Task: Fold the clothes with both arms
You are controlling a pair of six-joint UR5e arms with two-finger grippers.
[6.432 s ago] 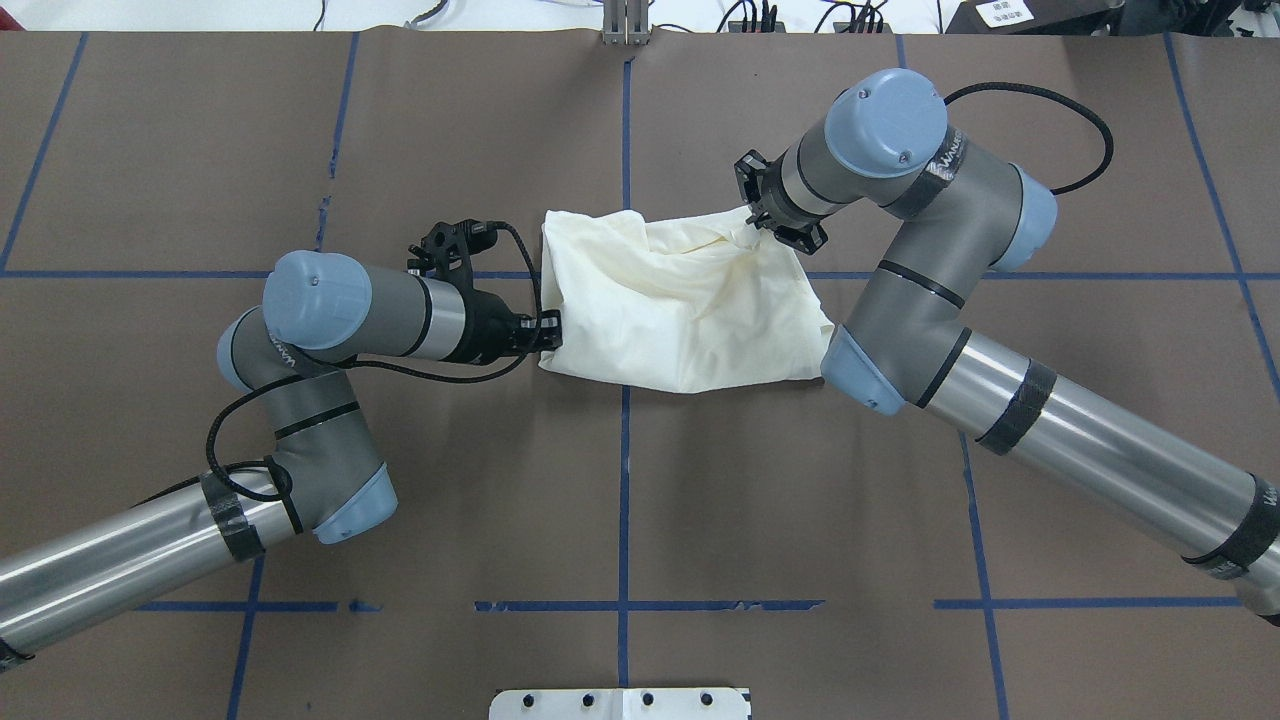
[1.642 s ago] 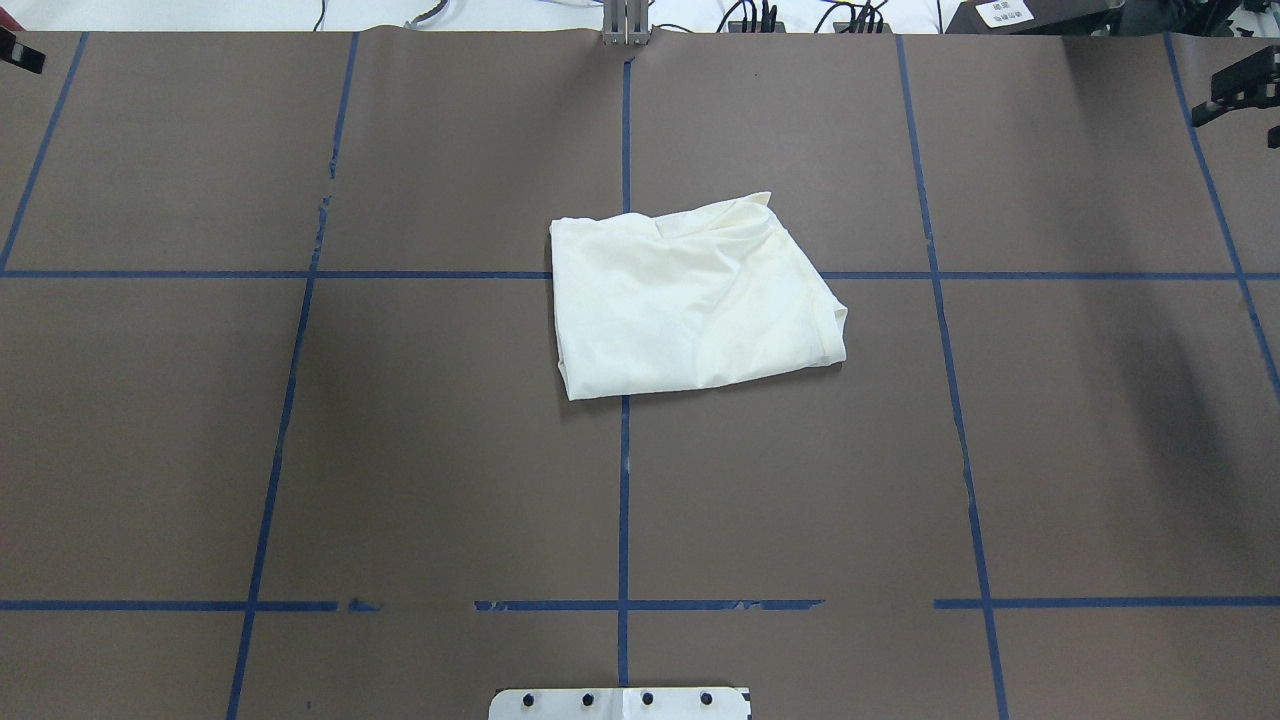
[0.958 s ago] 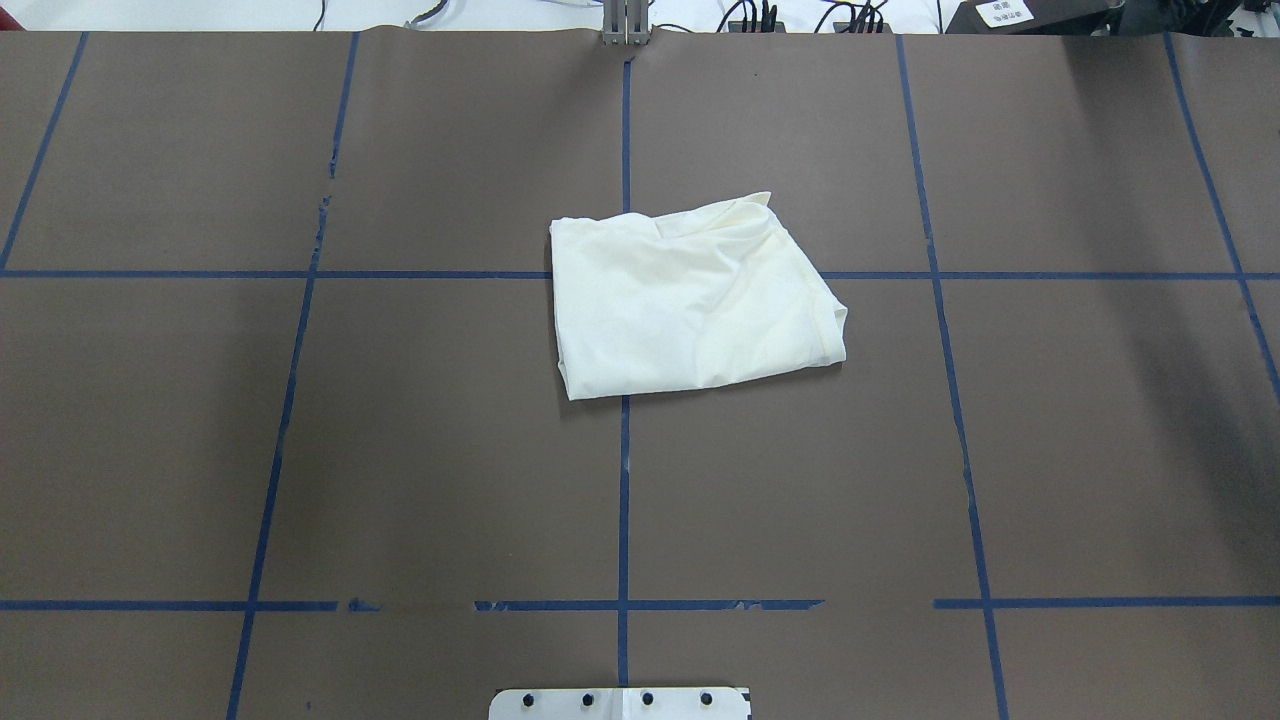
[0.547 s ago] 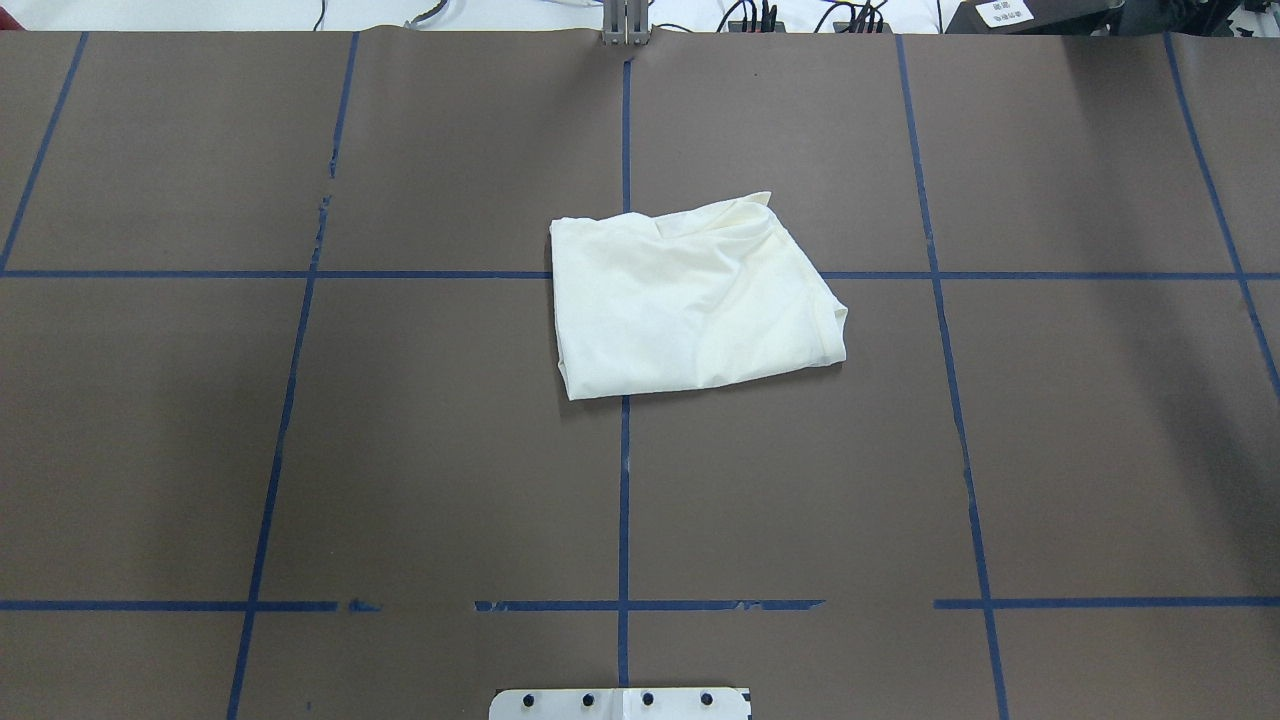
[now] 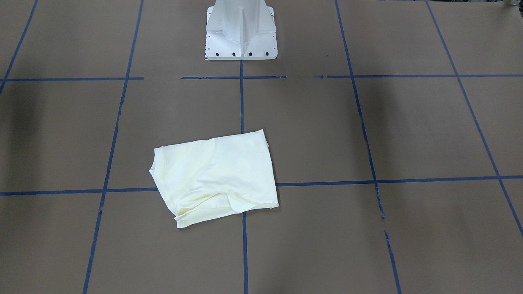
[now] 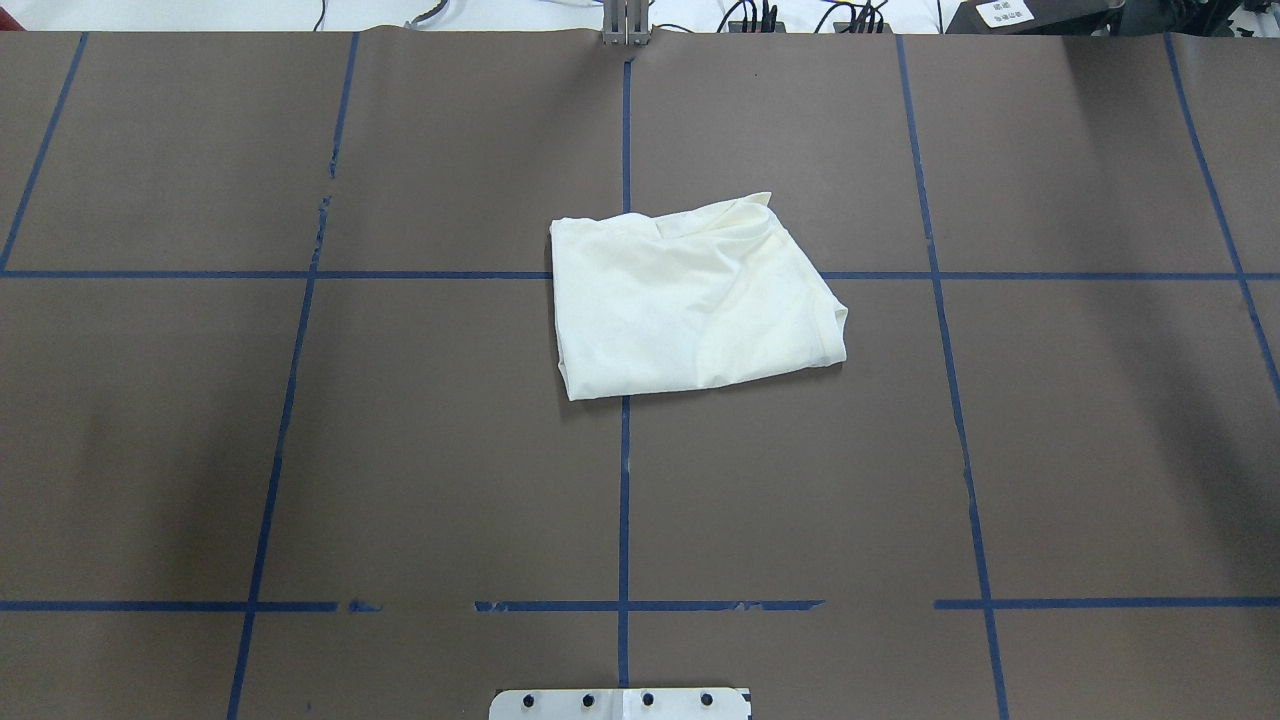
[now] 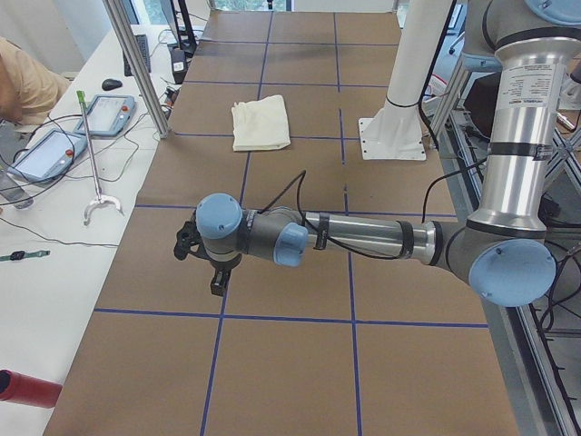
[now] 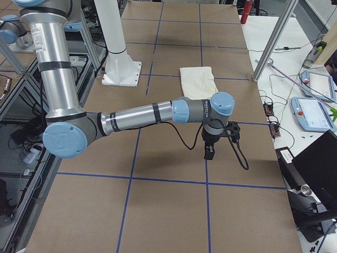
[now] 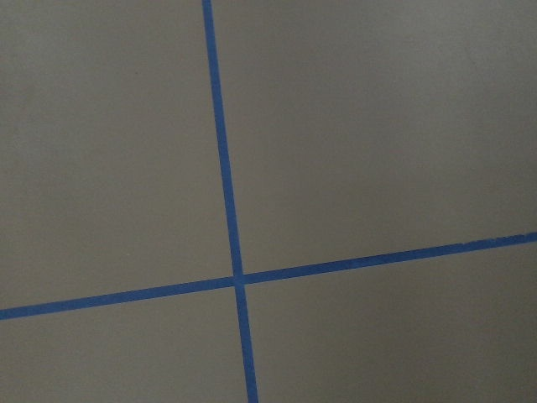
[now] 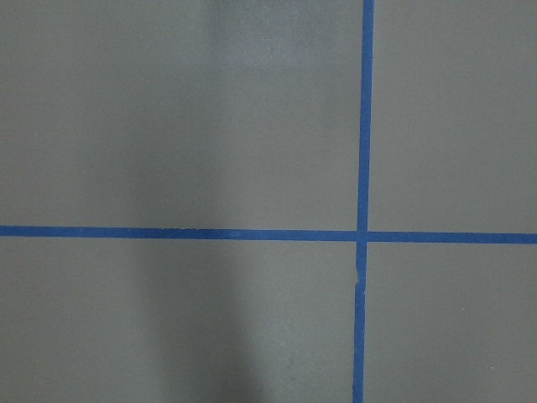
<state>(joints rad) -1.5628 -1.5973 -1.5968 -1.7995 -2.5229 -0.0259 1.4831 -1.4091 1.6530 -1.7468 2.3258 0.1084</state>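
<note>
The cream shirt (image 6: 690,300) lies folded into a compact, slightly skewed rectangle at the middle of the brown table, plain side up, with no print showing. It also shows in the front-facing view (image 5: 216,175) and in both side views (image 7: 260,123) (image 8: 197,80). Neither arm touches it. My left gripper (image 7: 215,282) hangs over bare table far to the shirt's left, pointing down. My right gripper (image 8: 209,153) hangs over bare table far to the shirt's right, pointing down. I cannot tell whether either gripper is open or shut. Both wrist views show only table and blue tape.
The white pedestal base (image 5: 241,32) stands at the robot's edge of the table. Blue tape lines (image 6: 625,500) cross the table in a grid. Side benches hold tablets (image 7: 111,111), cables and a metal post (image 8: 274,42). A person's shoulder (image 7: 23,77) shows at the left end.
Both grippers were at the shirt's left and right edges 6.4 s ago; both arms have since swung outward out of the overhead view. The shirt has lain flat and still for the last second.
</note>
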